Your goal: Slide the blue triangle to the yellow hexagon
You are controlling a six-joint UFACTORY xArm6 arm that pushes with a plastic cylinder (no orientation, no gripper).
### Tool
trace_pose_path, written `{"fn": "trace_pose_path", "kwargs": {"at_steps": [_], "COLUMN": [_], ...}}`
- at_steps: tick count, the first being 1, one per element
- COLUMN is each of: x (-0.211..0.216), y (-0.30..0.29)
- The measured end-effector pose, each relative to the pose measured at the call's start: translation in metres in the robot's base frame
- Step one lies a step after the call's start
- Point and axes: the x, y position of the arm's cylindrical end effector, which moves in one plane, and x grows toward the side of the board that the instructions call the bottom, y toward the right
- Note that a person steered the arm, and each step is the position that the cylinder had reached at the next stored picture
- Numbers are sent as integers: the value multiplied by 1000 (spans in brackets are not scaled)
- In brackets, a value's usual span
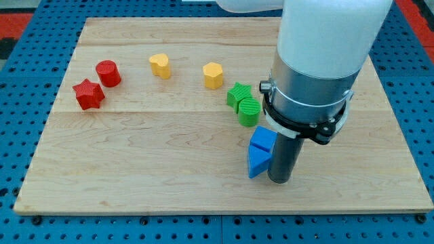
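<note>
Near board's lower right, my tip (281, 180) touches blue triangle (258, 163), holding nothing; blue cube (263, 139) behind. Ribbed green blocks (244, 103) stand between triangle and yellow hexagon (213, 74). Smooth wooden board (135, 169).

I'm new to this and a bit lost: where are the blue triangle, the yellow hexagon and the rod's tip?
blue triangle (256, 163), camera view, its front face.
yellow hexagon (213, 74), camera view, its top face.
my tip (280, 181), camera view, the rod's lower end.
</note>
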Motion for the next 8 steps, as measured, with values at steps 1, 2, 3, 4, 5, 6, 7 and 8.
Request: {"fn": "trace_pose_path", "kwargs": {"at_steps": [1,2,3,4,5,6,7,8], "x": [1,8,-13,-30,-96,-135,-131,-197], "y": [0,28,-30,-81,-119,-137,-145,-159]}}
